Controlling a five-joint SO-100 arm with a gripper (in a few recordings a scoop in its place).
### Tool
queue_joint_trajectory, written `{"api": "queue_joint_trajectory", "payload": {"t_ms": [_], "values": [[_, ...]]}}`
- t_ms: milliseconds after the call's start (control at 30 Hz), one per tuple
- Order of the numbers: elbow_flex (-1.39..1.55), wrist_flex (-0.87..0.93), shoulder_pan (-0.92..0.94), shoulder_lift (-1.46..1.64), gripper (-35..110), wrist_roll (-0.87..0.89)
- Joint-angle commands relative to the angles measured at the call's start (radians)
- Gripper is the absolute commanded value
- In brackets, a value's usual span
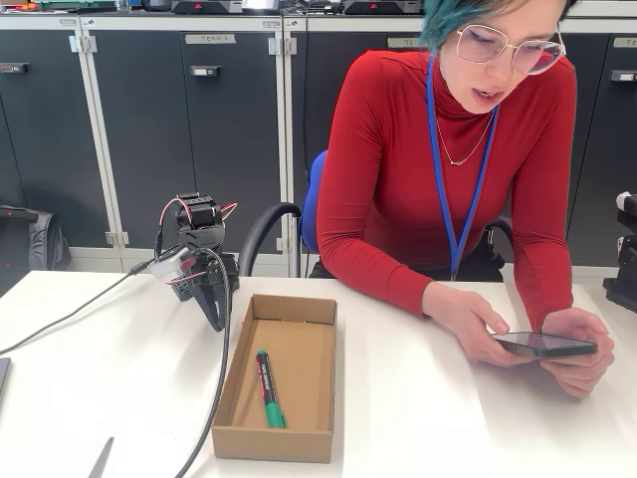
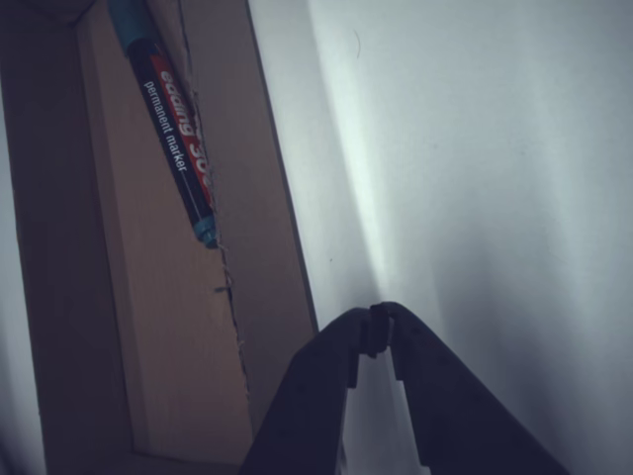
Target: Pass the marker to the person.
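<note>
A: Where is the marker [image 1: 267,386] lying?

B: It is lying flat on the floor of the open cardboard box [image 1: 230,396] on the white table [image 1: 428,398]. In the fixed view its long axis is running roughly from the far end of the box toward the near end, tilting slightly to the right as it comes nearer. The longer green end is pointing toward the camera, the small green tip toward the back wall.

A: And the gripper [image 2: 380,319]?

B: It is hanging just to the left of the box in the fixed view, over bare table, well apart from the marker. In the wrist view its two dark fingers are meeting at the tips with nothing between them.

A: What is the person [image 1: 438,159] doing?

B: Sitting behind the table, looking down, both hands holding a dark smartphone [image 1: 543,344] over the right part of the table.
</note>
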Motion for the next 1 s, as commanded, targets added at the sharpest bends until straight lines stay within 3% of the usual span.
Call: {"api": "queue_joint_trajectory", "payload": {"t_ms": [0, 367, 600, 967], "values": [[0.011, -0.008, 0.006, 0.011, -5, -0.014], [-0.021, -0.086, 0.018, 0.011, -5, 0.025], [-0.265, -0.12, 0.021, 0.011, -5, 0.13], [-0.661, -0.333, 0.026, -0.167, -5, 0.316]]}}
